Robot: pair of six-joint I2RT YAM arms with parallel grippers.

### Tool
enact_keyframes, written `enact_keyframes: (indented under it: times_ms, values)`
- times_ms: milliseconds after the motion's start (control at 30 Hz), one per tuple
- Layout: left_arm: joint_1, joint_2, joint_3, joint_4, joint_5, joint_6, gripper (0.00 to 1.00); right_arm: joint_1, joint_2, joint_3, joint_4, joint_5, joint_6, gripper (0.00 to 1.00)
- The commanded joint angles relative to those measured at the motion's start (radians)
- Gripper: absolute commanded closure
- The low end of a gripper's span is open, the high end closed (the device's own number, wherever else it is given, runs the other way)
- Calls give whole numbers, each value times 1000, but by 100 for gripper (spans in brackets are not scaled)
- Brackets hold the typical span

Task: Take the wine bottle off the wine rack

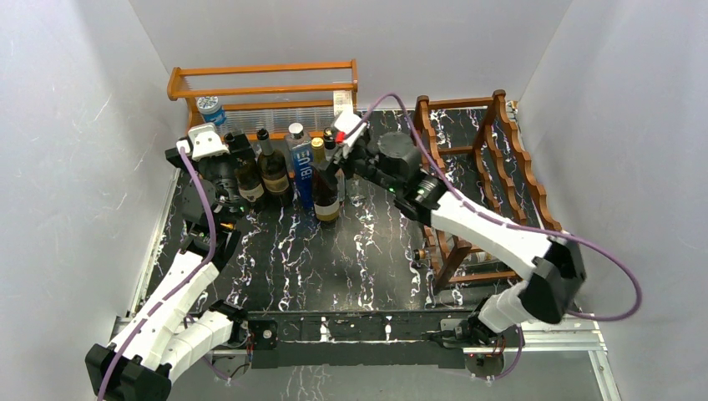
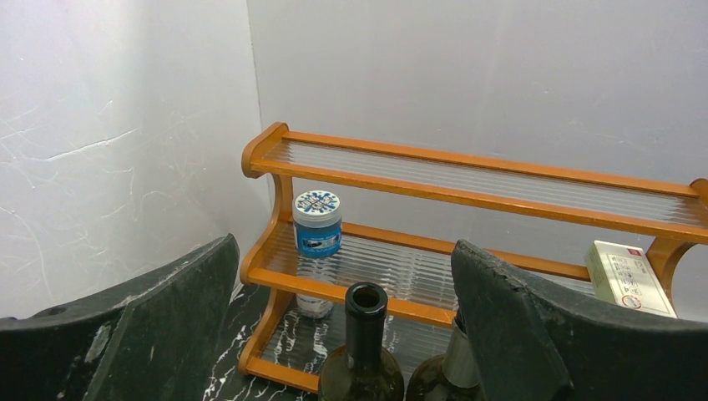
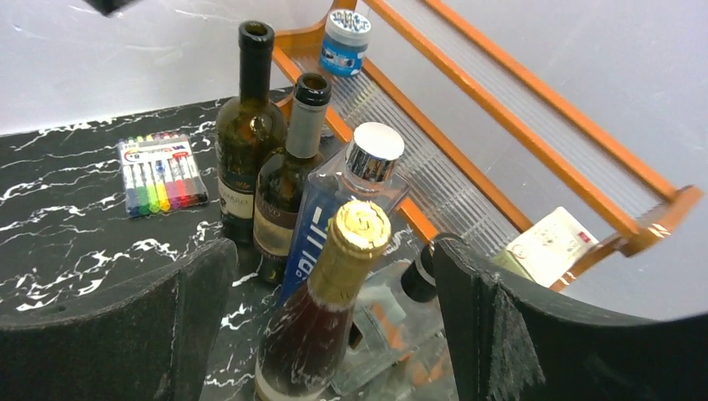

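The dark reddish-brown wine rack stands at the right of the table. A gold-foil-topped wine bottle stands upright on the table left of the rack. In the right wrist view the bottle's neck sits between my right gripper's open fingers, with gaps on both sides. In the top view my right gripper hovers over that bottle. My left gripper is open and empty above a dark open-necked bottle; it is at the back left in the top view.
An orange shelf with a blue-lidded jar and a white box lines the back. Dark bottles and a blue square bottle stand before it. A marker pack lies on the table. What looks like a bottle neck pokes from the rack's bottom tier.
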Motion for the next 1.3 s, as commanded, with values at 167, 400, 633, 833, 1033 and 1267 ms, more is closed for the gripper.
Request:
enact_keyframes:
  times_ms: [167, 400, 633, 833, 1033, 1267]
  values:
    - [5, 7, 23, 13, 6, -24, 2, -2, -355, -188, -21, 194, 64, 2]
    - [3, 0, 56, -62, 22, -100, 2, -1, -509, -162, -174, 505, 226, 2]
    - [-12, -26, 207, -278, 30, -179, 2, -1, -658, -54, -303, 802, 247, 2]
    - [-11, 48, 621, -764, 87, -243, 2, 0, -750, 100, -514, 810, 296, 2]
    - [-12, 38, 780, -980, 265, -364, 2, 0, -777, 182, -589, 734, 282, 2]
    - [-12, 25, 873, -1009, 202, -336, 2, 0, -747, 290, -674, 689, 277, 2]
